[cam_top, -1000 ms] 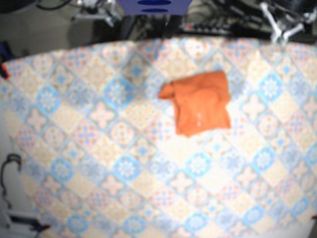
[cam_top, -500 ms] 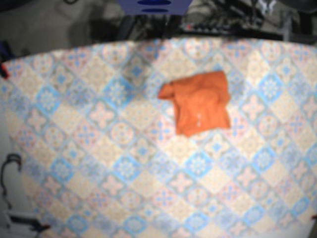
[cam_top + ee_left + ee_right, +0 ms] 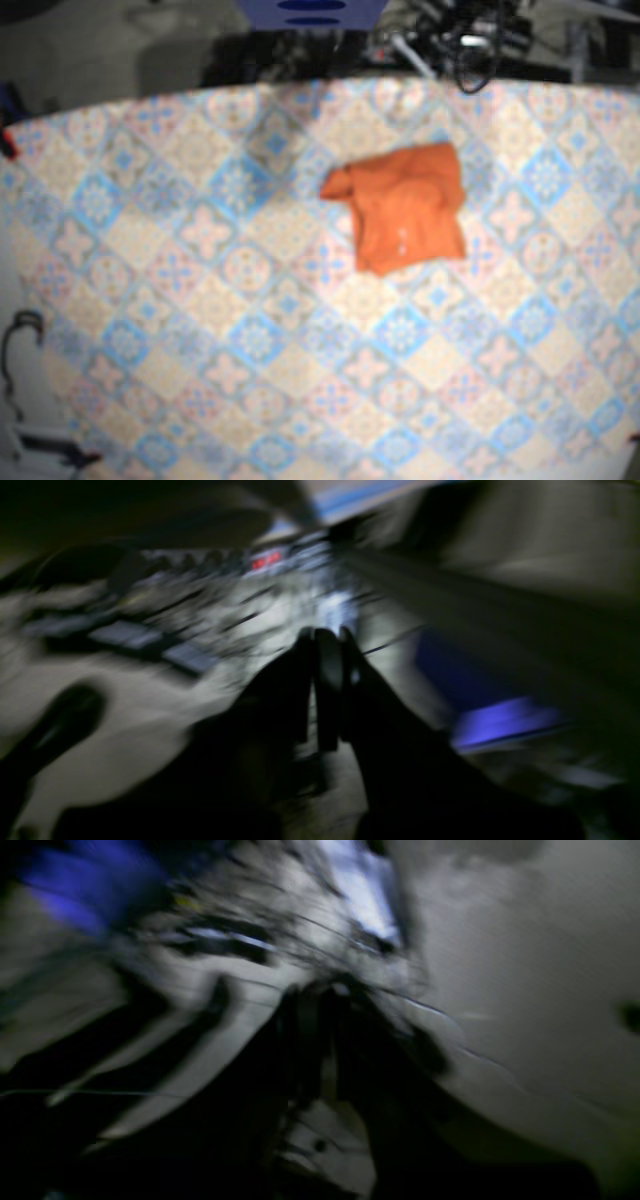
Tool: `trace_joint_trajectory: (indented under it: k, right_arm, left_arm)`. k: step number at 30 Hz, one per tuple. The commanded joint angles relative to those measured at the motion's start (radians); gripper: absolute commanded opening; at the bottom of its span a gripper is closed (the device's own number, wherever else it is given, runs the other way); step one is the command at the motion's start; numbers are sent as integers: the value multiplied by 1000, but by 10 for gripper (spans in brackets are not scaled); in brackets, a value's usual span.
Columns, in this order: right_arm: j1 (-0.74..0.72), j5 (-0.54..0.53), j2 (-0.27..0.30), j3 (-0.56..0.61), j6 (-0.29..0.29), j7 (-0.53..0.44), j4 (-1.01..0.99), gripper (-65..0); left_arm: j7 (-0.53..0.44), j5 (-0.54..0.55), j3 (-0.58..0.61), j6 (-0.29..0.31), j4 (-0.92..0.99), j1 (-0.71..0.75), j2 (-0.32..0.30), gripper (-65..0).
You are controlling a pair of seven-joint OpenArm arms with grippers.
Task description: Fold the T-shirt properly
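Base overhead above table (image 3: 200,230), wrist views blurred, facing dim off-table surroundings

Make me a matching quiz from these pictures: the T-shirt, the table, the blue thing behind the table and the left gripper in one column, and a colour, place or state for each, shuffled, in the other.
Column one
1. T-shirt
2. table
3. blue panel
4. left gripper

Column two
A. dark fingers close together, view blurred
B. covered in a blue and peach tile pattern
C. orange, lying in a compact bundle right of centre
D. beyond the far edge, at the top of the base view

Pairs: 1-C, 2-B, 3-D, 4-A
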State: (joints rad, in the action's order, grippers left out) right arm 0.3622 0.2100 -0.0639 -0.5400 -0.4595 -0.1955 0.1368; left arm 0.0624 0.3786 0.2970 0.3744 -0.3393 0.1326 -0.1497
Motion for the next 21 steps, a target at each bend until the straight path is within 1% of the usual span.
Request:
trace_joint_trajectory:
  k: [1,3,5,7,10,12,15,17,21]
  right_arm:
    - [7,-1,9,-9,-5,-5,-6,-609]
    - [-32,-1,8,-36,-5,-8,-6,-609]
    - [-61,-1,8,-78,-5,-8,-6,-609]
    - [-87,-1,0,-127,-5,-8,-6,-609]
    - [-117,1,-14,-168,-5,-6,-6,-609]
    - [-130,6,-15,-170,-5,-6,-6,-609]
    - [-131,7,-15,-168,-5,-5,-7,-609]
    - [-131,7,-15,-160,-5,-5,-7,-609]
    - [-131,9,-9,-71,-5,-8,-6,-609]
  left_arm:
    - [9,3,-5,-8,36,-1,-14,-650]
    - [7,4,-6,-8,82,-21,11,-650]
    - [7,9,-28,-12,90,-27,37,-650]
    - [7,20,-71,-55,90,-27,62,-650]
    - [6,24,-129,-148,90,-21,89,-650]
    - [3,24,-169,-188,85,-6,108,-650]
    - [-63,16,-196,-211,92,9,131,-650]
    - [-95,16,-195,-228,92,23,135,-650]
    - [-106,16,-195,-243,92,28,134,-650]
